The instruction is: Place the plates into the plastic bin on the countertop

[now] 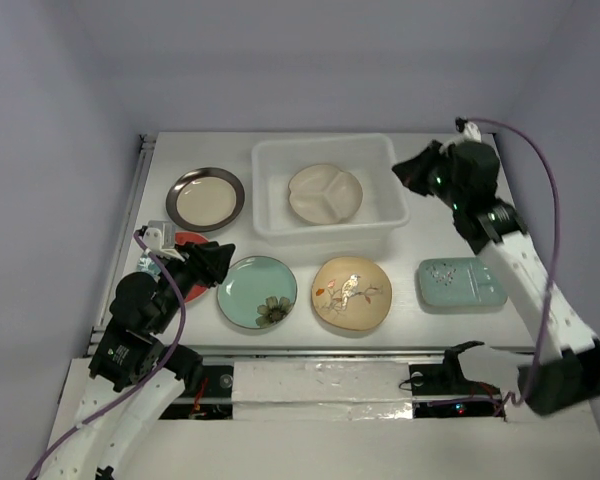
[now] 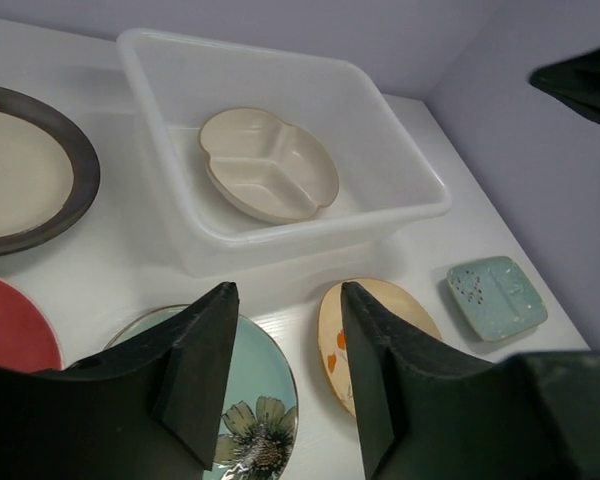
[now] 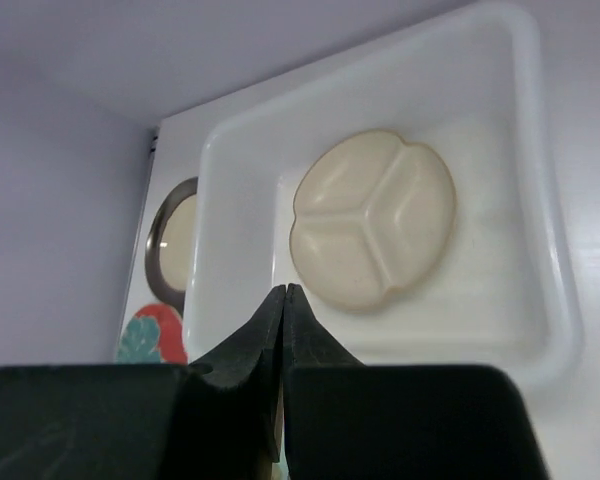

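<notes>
- Left gripper [image 1: 218,265]: gapes halfway, empty, 7 o'clock of plastic bin [image 1: 325,141].
- Right gripper [image 1: 405,172]: pinches shut, empty, 3 o'clock of it.
- Inside plastic bin: cream divided plate [image 1: 325,193].

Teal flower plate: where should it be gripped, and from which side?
Probably the left rim of the teal flower plate, pinched over its upturned edge from the left: it lies flat and shallow, and the open left pincer is beside that rim.
</notes>
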Robot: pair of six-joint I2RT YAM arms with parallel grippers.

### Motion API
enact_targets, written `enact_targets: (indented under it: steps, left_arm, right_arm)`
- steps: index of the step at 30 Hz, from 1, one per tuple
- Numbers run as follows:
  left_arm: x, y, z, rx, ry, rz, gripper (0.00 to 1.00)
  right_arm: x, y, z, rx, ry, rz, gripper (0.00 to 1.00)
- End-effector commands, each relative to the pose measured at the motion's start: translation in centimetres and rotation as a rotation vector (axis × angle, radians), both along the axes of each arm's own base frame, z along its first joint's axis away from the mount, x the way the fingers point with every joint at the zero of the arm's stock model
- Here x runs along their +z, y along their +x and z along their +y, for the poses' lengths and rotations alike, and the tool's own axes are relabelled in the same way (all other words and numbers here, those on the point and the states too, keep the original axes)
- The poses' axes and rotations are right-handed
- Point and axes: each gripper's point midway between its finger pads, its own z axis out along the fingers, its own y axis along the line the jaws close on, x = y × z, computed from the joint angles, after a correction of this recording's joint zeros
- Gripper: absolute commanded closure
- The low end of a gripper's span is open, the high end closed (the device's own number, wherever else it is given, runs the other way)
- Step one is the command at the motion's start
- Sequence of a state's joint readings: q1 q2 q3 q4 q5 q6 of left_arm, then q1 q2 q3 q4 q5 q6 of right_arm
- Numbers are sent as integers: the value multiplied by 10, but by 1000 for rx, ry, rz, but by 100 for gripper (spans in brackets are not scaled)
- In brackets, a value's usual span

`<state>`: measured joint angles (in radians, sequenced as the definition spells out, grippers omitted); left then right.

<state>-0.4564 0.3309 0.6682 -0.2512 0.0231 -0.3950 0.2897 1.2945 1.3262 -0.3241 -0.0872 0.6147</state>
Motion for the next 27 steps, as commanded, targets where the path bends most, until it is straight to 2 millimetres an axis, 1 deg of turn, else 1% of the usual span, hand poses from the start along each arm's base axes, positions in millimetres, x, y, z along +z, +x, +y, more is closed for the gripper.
enact_targets:
  steps: [1,2,4,5,7,8,9,10,11,12,13,14,15,16,19,20,22,23,27]
  left_arm:
    - [13,0,-2,-14,-22,-45,58]
    - [13,-1,-3,-21,-21,-46,60]
    - [14,-1,-2,-19,-24,-53,63]
    - [15,0,-1,-15,-23,-55,64]
    - [15,-1,-3,-25,-23,-59,65]
    - [15,-1,-3,-27,-23,-59,65]
    - [14,-1,-4,-31,-21,-54,65]
    - [14,-1,-4,-31,-22,-56,65]
    - [14,-1,-4,-30,-22,-56,65]
    - [14,0,-4,-31,-21,-54,65]
    - [13,0,-4,-30,-20,-53,65]
    - [14,-1,-4,-30,-22,-56,65]
    - [14,-1,-3,-27,-22,-54,64]
    - [15,-1,-3,-27,-25,-56,64]
    - [15,-1,-2,-22,-28,-58,63]
    - [15,-1,-2,-21,-30,-59,63]
    - [15,-2,-2,-21,-30,-60,63]
    - [15,-2,-2,-21,-30,-60,63]
    - [16,-2,-2,-21,-31,-62,63]
  right_arm:
    - [-38,-33,-14,-42,14,18,100]
    - [-69,-59,-21,-49,14,60,100]
    - [-103,-85,-25,-45,35,126,100]
    - [-134,-105,-28,-39,35,172,100]
    - [-162,-127,-30,-27,44,244,100]
    - [-173,-136,-29,-15,53,265,88]
    - [-191,-150,-28,4,67,302,77]
    - [-200,-155,-28,5,71,325,63]
    - [-207,-161,-28,6,74,346,46]
    - [-223,-169,-29,5,78,383,41]
    - [-231,-173,-29,6,80,404,38]
    - [-238,-176,-28,12,87,423,37]
    - [-241,-179,-21,45,120,435,37]
    - [-250,-183,-18,55,130,458,39]
    - [-257,-182,-19,27,148,479,45]
    - [-265,-185,-20,21,148,498,47]
    - [-270,-186,-13,50,167,504,49]
    - [-282,-191,-12,54,166,544,50]
    - [-290,-188,-6,66,189,563,54]
